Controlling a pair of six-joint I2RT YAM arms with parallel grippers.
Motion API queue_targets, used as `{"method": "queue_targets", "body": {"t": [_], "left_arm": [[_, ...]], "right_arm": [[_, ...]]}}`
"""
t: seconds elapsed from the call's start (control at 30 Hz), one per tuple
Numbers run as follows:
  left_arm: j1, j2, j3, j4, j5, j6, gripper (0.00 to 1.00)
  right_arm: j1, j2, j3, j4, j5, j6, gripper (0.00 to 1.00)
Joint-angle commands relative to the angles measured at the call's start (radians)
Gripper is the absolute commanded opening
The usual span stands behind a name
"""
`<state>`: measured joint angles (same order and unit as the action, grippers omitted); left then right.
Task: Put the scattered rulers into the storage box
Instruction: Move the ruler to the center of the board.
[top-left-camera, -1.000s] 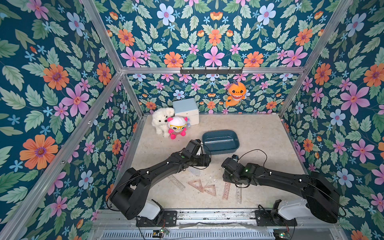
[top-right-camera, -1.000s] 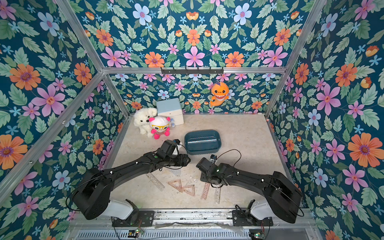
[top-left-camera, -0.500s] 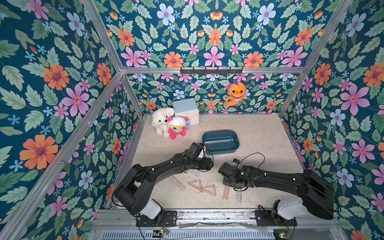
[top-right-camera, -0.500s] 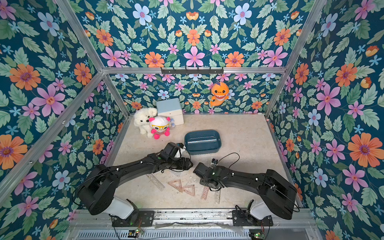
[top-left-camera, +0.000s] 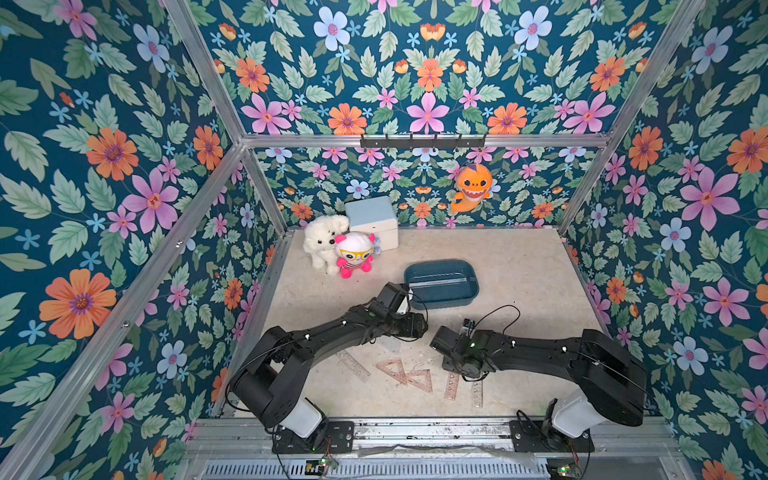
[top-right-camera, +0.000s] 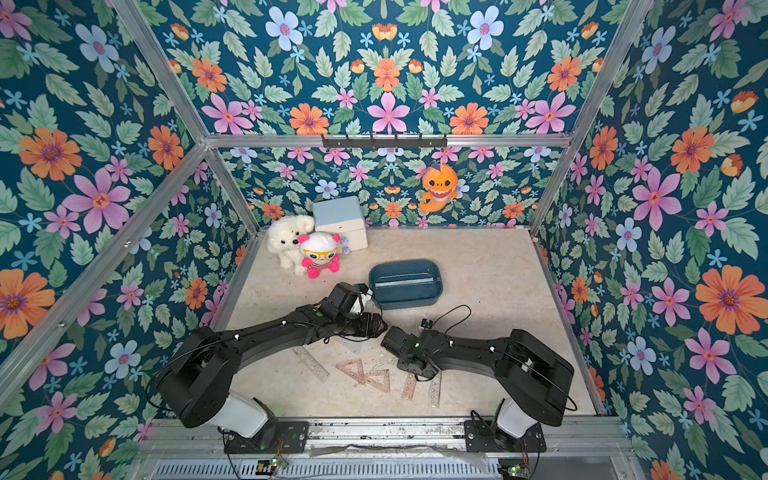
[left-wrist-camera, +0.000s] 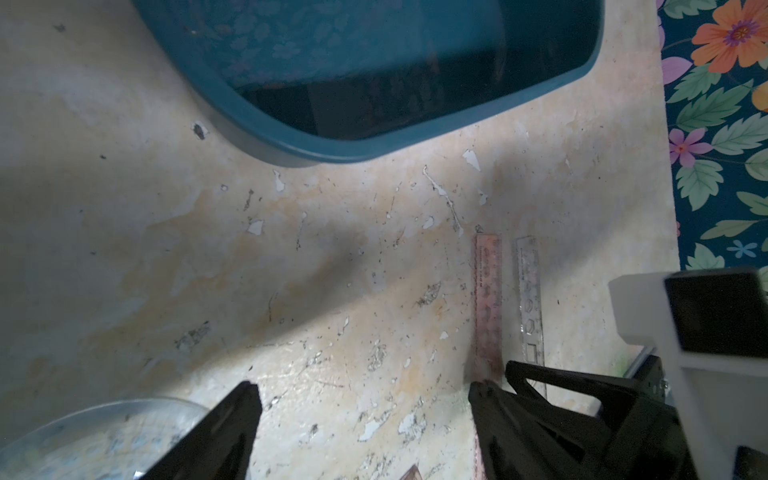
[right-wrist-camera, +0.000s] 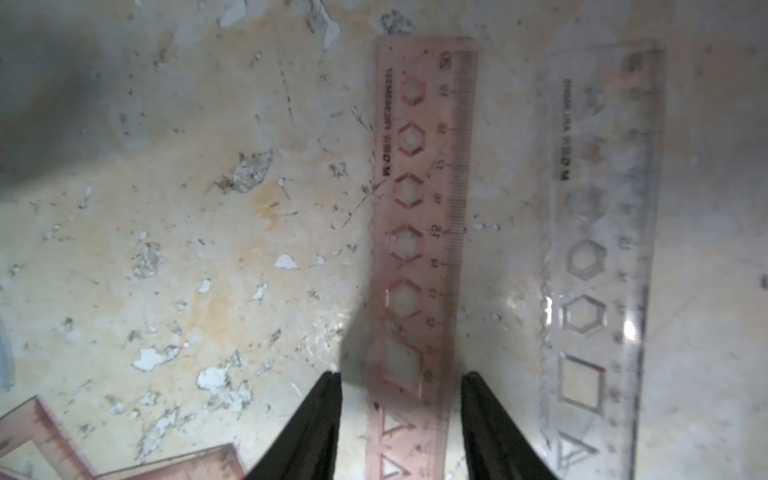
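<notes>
Over pink ruler, right pincer has shifted, prongs apart astride it; left pincer wide apart

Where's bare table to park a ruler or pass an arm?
Bare: the tabletop right of the storage box to the side wall, and behind it. Crowded: the near strip between the arms, with triangles and straight rulers; plush toys fill the back-left corner.

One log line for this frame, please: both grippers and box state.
left gripper: open, empty | right gripper: open, straddling pink ruler, not gripped | storage box: one clear ruler inside
</notes>
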<state>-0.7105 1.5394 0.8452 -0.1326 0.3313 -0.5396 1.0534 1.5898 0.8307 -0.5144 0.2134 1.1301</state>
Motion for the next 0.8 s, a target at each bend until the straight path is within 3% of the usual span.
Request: {"method": "queue_targets", "body": {"t": [0.0, 0.27, 0.77], "left_arm": [[0.000, 0.009, 0.006, 0.006, -0.002, 0.010, 0.85], [0.001, 0.035, 0.015, 0.013, 0.001, 0.011, 0.85], [0.001, 0.067, 0.031, 0.015, 0.002, 0.007, 0.84]], "right_arm": [[-0.009, 0.023, 0.011, 0.004, 0.006, -0.024, 0.48], [-0.028, 0.060, 0.041, 0.013, 0.013, -0.097, 0.39], [-0.087, 0.152, 0.114, 0.024, -0.023, -0.218, 0.35]]}}
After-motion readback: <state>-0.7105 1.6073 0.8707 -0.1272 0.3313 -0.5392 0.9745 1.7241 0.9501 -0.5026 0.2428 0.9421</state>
